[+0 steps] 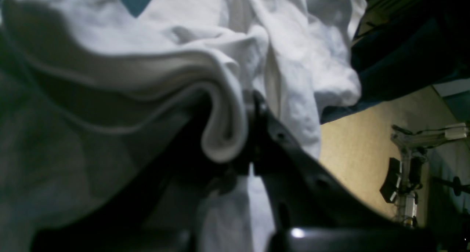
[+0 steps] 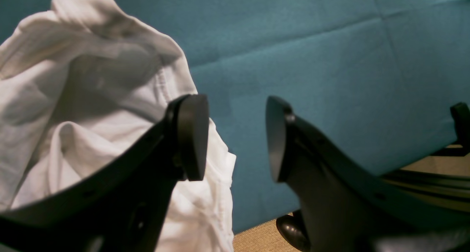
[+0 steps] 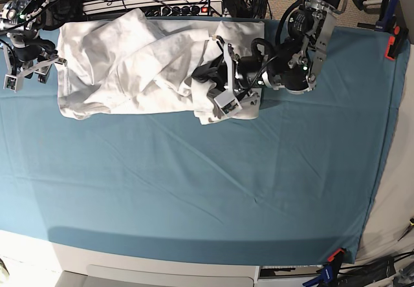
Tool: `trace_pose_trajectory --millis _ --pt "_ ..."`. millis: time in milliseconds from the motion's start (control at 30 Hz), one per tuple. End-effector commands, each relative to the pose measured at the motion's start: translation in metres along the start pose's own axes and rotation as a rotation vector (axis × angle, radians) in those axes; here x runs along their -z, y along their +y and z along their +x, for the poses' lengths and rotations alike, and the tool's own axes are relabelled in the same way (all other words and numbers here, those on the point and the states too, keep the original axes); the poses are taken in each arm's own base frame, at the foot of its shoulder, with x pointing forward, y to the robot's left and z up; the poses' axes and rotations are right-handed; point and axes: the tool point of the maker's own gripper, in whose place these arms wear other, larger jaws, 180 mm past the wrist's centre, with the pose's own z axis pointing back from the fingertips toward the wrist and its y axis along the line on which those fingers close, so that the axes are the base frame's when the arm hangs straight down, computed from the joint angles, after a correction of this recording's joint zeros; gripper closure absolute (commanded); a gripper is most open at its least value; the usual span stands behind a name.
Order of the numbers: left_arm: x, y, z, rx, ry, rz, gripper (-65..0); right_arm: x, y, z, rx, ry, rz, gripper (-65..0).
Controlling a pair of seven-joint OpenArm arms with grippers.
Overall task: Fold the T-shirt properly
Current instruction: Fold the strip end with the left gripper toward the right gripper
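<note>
gripping a bunched hem of the t-shirt, the left pincer risks dragging layers unevenly; right pincer gapes empty.

Crumpled white T-shirt, table's far edge

Both arms black w/ silver-grey metal joints & black cables; right gripper has two curved matte-black fingers w/ flat oval pads & small screw holes, left gripper same black moulded build, glossy at base.
</note>
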Motion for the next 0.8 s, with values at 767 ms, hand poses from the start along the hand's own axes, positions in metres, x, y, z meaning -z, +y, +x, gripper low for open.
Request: trace_pose_trajectory --millis 767 --pt "-0.013 -0.032 0.038 0.075 -0.108 -0.073 0.0 -0.003 -0.004 0.014 -0.012 -0.047 -0.008 -25.8"
